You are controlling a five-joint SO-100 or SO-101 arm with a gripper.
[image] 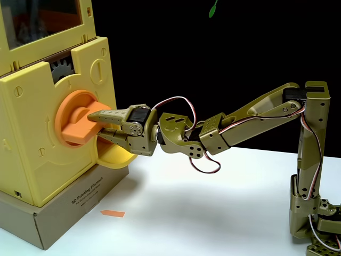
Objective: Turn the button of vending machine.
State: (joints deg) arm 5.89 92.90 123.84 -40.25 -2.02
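Two tool [97, 127] fingers spread slightly, pinching bar of button [74, 118] on vending machine [32, 160].

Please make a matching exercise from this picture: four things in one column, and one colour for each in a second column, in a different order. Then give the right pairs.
Things:
1. knob
2. gear wheel
3. robot arm
4. table

Colours:
A. white
B. grey
C. orange
D. olive green

Right pairs: 1-C, 2-B, 3-D, 4-A.
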